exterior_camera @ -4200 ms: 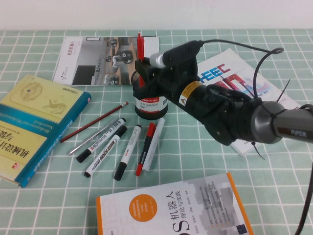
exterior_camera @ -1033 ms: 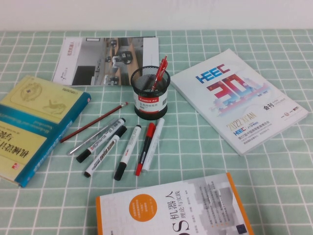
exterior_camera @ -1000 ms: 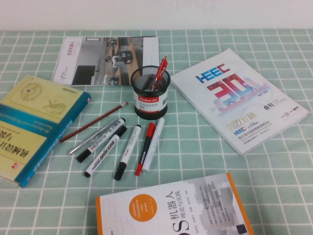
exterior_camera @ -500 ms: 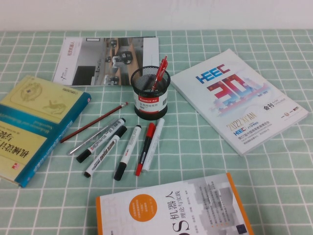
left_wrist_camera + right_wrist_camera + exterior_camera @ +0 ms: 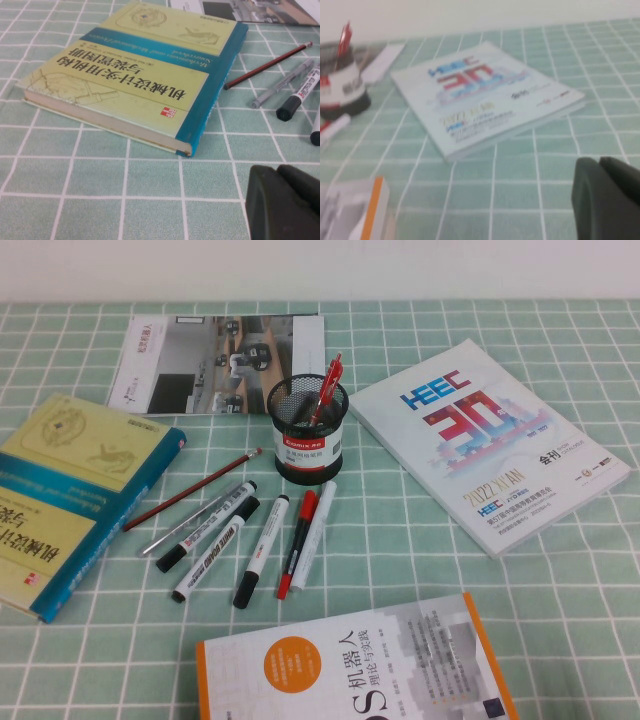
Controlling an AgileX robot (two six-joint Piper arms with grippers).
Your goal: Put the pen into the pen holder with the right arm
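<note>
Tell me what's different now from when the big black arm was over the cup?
The right arm let go of the red pen and pulled back out of the high view; the right gripper now sits shut above the table by the HEEC booklet. The pen leans inside the mesh pen holder. The left gripper sits near the yellow book. Markers, pencil and books stayed put.

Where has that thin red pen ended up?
In the high view, the red pen stands tilted inside the black mesh pen holder, mid-table, between the brochure and the white HEEC booklet, just beyond the row of markers.
</note>
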